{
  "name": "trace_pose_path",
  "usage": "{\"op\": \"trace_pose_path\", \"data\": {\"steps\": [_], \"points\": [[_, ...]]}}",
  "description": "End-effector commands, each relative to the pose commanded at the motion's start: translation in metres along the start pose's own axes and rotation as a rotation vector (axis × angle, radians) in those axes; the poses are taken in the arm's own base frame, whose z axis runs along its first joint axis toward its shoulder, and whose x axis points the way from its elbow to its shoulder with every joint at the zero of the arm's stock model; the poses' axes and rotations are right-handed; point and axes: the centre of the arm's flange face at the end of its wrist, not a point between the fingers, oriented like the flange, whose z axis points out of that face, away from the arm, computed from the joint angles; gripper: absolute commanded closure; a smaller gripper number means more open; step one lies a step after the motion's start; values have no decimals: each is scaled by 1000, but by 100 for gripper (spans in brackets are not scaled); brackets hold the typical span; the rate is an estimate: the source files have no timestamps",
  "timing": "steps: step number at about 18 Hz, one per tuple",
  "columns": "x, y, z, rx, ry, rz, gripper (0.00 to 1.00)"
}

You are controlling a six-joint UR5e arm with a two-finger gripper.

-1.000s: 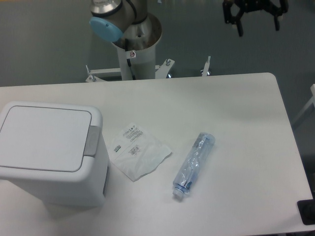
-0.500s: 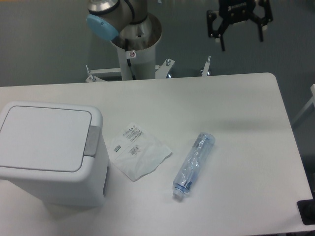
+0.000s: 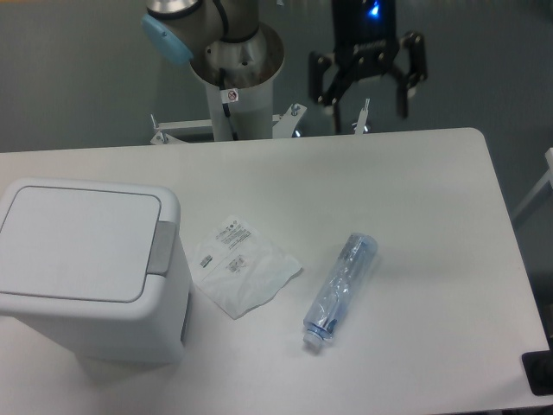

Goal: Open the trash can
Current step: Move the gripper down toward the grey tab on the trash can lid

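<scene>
The white trash can (image 3: 91, 268) stands at the left front of the table. Its flat lid (image 3: 76, 242) is shut and lies level. The grey push-button tab (image 3: 162, 248) sits on the lid's right edge. My gripper (image 3: 365, 102) hangs in the air above the table's far edge, right of the middle. Its black fingers are spread wide and hold nothing. It is far to the right of the trash can and well above it.
A white flat packet (image 3: 244, 265) lies just right of the trash can. A crushed clear plastic bottle (image 3: 340, 288) lies right of the packet. The arm's base column (image 3: 238, 82) stands behind the table's far edge. A dark object (image 3: 540, 373) sits at the front right corner.
My gripper has moved left and down from the top right corner of the view, toward the table's far edge. It has stayed open. The trash can, packet and bottle have not moved.
</scene>
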Motion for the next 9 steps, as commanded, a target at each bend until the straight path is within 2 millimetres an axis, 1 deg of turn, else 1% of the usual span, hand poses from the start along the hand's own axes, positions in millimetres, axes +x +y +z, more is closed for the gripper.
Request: {"op": "trace_pose_path", "data": {"steps": [2, 4, 7, 9], "points": [[20, -5, 16, 19, 47, 14, 0], [28, -9, 29, 5, 68, -23, 0], [47, -14, 48, -20, 96, -61, 0], [56, -13, 59, -36, 110, -60, 0]]}}
